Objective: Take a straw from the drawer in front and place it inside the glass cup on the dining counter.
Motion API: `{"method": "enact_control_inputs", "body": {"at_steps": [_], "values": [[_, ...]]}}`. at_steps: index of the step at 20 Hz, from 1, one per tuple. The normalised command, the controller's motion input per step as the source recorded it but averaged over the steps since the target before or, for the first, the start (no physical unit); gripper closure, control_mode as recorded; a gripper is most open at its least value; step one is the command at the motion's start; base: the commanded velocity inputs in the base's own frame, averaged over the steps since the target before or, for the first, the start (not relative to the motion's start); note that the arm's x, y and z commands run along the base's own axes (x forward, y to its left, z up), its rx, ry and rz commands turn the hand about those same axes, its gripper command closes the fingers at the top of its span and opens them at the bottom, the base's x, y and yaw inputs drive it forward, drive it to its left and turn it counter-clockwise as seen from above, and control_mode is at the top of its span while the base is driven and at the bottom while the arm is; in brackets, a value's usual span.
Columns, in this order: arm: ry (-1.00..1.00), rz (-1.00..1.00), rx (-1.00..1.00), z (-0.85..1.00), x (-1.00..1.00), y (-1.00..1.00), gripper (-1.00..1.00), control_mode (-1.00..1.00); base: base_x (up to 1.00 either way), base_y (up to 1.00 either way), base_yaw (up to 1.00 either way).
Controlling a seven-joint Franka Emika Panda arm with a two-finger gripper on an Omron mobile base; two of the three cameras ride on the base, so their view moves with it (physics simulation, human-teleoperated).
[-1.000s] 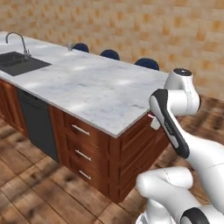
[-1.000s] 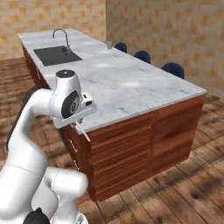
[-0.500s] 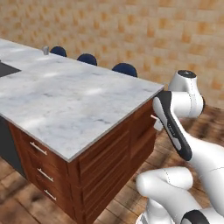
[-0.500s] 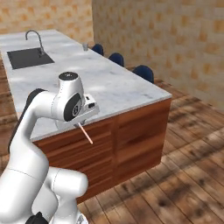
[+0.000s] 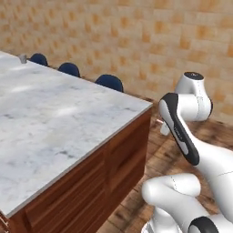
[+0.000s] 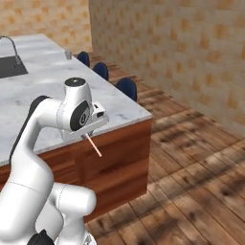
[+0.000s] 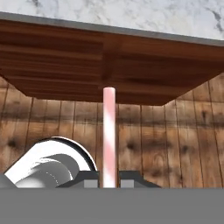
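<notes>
The thin pale pink-and-white straw (image 7: 109,135) was pinched between the two dark fingertips of my gripper (image 7: 109,180), projecting straight out from them. In the right base view I saw the straw (image 6: 94,145) slanting downward from the hand, held in the air beside the dark wood end of the broad white-grey marble dining counter (image 6: 57,91). A small translucent glass cup (image 5: 22,58) stood at the counter's far edge, well apart from the straw. Three blue stool seats (image 5: 109,82) lined the counter's far side.
</notes>
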Motion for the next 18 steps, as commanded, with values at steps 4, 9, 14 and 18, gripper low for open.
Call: {"method": "enact_control_inputs", "body": {"at_steps": [4,9,14,18], "values": [[0.00,0.00,0.00,0.00,0.00,0.00,1.00,1.00,0.78,-1.00,0.00],[0.00,0.00,0.00,0.00,0.00,0.00,1.00,1.00,0.82,-1.00,0.00],[0.00,0.00,0.00,0.00,0.00,0.00,1.00,1.00,0.83,-1.00,0.01],[0.00,0.00,0.00,0.00,0.00,0.00,1.00,1.00,0.97,-1.00,0.13]]}}
